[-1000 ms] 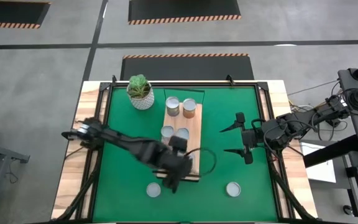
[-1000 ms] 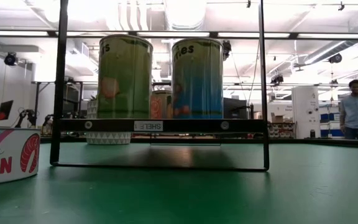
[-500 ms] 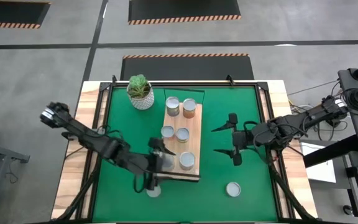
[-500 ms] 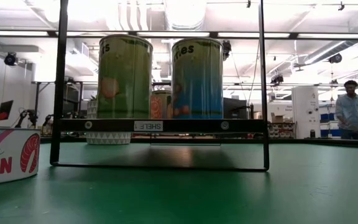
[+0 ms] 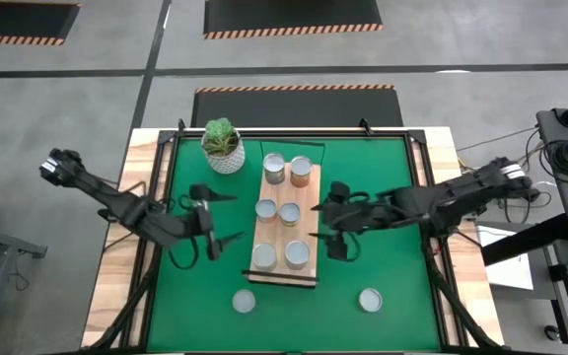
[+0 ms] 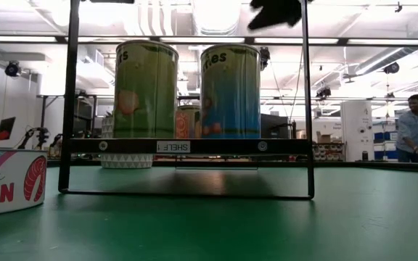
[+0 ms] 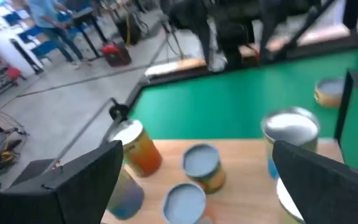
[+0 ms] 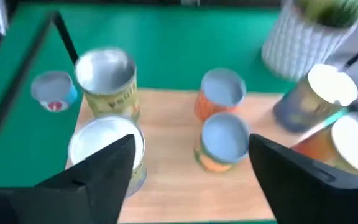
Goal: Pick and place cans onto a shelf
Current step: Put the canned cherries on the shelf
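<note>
The wooden shelf (image 5: 309,197) stands in the middle of the green mat with several silver-topped cans on it in pairs: far (image 5: 274,168), middle (image 5: 289,213), near (image 5: 297,254). Two more cans stand on the mat at the near side (image 5: 244,301) (image 5: 369,299). My left gripper (image 5: 233,217) is open and empty, left of the shelf, fingers pointing at it. My right gripper (image 5: 319,219) is open and empty at the shelf's right edge. Both wrist views (image 7: 197,149) (image 8: 191,143) look between spread fingers at the cans. In the low view two cans (image 6: 146,88) (image 6: 230,90) stand on the shelf's near end.
A white pot with a green plant (image 5: 223,146) stands on the mat at the far left, beside the shelf's far end. The shelf's thin black frame (image 6: 308,109) rises at its near end. People stand in the room behind (image 6: 416,130).
My left gripper has drawn back from over the shelf's near end toward the table's left edge; a can now shows standing at the shelf's near left. My right gripper has moved toward the table's left, up to the shelf's right edge.
</note>
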Robot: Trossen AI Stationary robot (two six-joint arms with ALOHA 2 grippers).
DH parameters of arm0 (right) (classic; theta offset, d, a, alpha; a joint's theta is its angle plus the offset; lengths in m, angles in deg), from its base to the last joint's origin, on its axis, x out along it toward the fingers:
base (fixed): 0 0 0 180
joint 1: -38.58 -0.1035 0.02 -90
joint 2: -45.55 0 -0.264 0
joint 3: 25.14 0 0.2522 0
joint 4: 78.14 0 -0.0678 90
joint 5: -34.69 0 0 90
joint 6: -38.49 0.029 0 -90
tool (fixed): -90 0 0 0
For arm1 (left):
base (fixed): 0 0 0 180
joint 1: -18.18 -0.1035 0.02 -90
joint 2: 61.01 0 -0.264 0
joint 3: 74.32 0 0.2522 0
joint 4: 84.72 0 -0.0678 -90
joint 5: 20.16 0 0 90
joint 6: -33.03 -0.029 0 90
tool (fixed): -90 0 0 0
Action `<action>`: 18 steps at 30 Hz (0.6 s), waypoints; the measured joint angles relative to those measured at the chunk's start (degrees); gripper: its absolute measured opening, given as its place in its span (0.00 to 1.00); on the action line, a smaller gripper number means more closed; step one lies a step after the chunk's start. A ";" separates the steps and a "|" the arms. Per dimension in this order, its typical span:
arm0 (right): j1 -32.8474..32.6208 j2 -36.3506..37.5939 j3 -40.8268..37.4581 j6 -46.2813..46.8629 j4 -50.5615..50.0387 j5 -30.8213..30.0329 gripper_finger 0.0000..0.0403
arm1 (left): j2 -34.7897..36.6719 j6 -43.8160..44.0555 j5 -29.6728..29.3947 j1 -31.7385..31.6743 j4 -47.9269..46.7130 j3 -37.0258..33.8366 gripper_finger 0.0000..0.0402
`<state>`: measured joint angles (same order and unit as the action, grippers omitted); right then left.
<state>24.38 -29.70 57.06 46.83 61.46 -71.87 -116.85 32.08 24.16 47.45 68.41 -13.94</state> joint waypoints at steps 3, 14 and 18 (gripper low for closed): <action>1.21 -4.59 2.51 2.80 -1.77 1.55 0.63 | 4.58 0.73 -0.69 -0.01 2.61 -3.72 0.98; 2.15 -15.26 9.21 4.60 -9.82 1.99 0.18 | 12.32 6.14 -0.73 -0.01 4.25 -12.04 0.98; 2.13 -17.19 9.19 4.09 -11.82 2.23 0.04 | 12.17 6.18 -0.71 -0.01 4.31 -11.67 0.98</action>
<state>26.51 -46.89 66.25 50.93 49.64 -69.64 -104.68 38.26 23.45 47.44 72.71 -25.61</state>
